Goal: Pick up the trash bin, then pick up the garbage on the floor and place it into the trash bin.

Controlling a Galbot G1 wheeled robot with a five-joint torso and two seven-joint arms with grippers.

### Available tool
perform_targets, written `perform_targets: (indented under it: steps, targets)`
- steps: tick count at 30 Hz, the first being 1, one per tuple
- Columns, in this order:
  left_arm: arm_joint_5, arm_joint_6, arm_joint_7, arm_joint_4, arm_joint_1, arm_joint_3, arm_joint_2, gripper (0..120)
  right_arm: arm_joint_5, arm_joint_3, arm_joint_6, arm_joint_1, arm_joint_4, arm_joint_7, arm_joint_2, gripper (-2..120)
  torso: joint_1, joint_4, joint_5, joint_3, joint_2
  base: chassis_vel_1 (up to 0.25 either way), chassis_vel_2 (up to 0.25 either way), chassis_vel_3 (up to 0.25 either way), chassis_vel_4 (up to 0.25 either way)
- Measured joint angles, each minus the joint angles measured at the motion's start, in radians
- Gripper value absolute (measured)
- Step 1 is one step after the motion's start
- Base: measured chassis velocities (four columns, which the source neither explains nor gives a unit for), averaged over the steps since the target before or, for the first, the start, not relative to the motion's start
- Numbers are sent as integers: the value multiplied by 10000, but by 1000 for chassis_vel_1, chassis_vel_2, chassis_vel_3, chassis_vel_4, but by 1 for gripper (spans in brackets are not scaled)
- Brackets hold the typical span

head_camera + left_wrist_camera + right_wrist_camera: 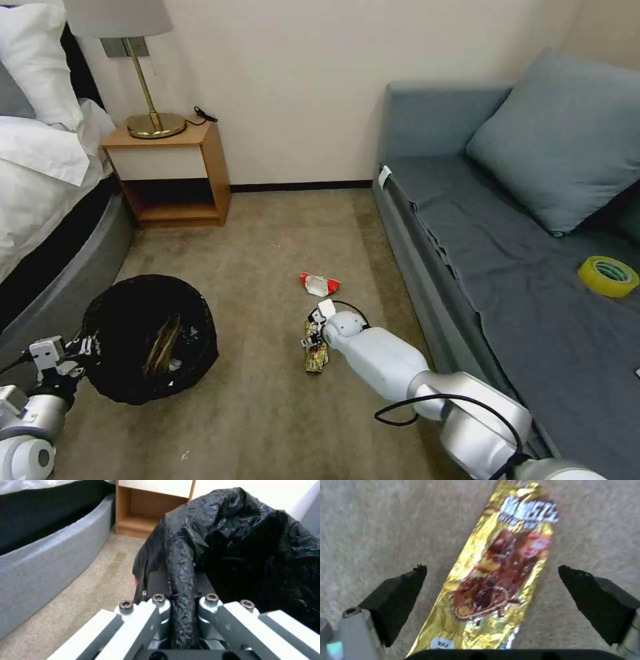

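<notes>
1. Trash bin (150, 339), a round bin lined with a glossy black plastic bag, is seen at the left of the head view, beside the grey curved bed base (63, 287); a brown paper bag (162, 345) and other small litter are seen lying inside it.
2. Its rim is held by the left gripper (181, 600), whose fingers are closed on a fold of the black liner, so the bin is judged to be already in hand.
3. A red-and-white wrapper (319, 284) is seen on the beige carpet (267, 253), near the middle of the floor and just beyond the right arm's reach point.
4. The yellow-brown foil snack wrapper (500, 580) lies flat on the carpet directly beneath the right gripper (491, 592); the black pads (401, 597) are spread wide and nothing is held between them.
5. The wrapper's long axis runs between the two pads, slightly slanted, so that its narrow width is spanned by the opening; a straight descent and closing is judged to be what the pick calls for.
6. The right arm is plainly the nearer one; the bin is well apart to its left.
7. Open carpet lies between wrapper and bin, while the grey sofa edge (413, 267) stands close on the right, leaving less room there.
</notes>
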Motion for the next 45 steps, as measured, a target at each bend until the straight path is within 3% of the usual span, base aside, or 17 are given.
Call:
perform_targets:
  steps: [21,26,27,32,45]
  targets:
    - [-53,-243,224,585,-20,23,167,5,-964,223,729,-556,-334,-380,-2,100,-1,-6,-1,-4,2,0,0,0,0]
    - [-81,-270,225,613,-20,24,204,5,-973,168,761,-598,-241,-380,10,90,-1,-7,-1,-4,4,0,0,0,0]
    - [-87,-272,224,617,-21,24,208,5,-974,161,763,-604,-225,-382,14,82,-1,-7,-1,-5,4,0,0,0,0]
    - [-108,-293,221,651,-31,57,227,5,-947,47,770,-665,-81,-397,-20,68,-2,-5,0,-5,7,0,0,0,0]
    - [-138,-352,234,704,-37,89,252,5,-884,-120,849,-793,59,-421,-174,40,-3,6,9,-5,6,0,0,0,0]
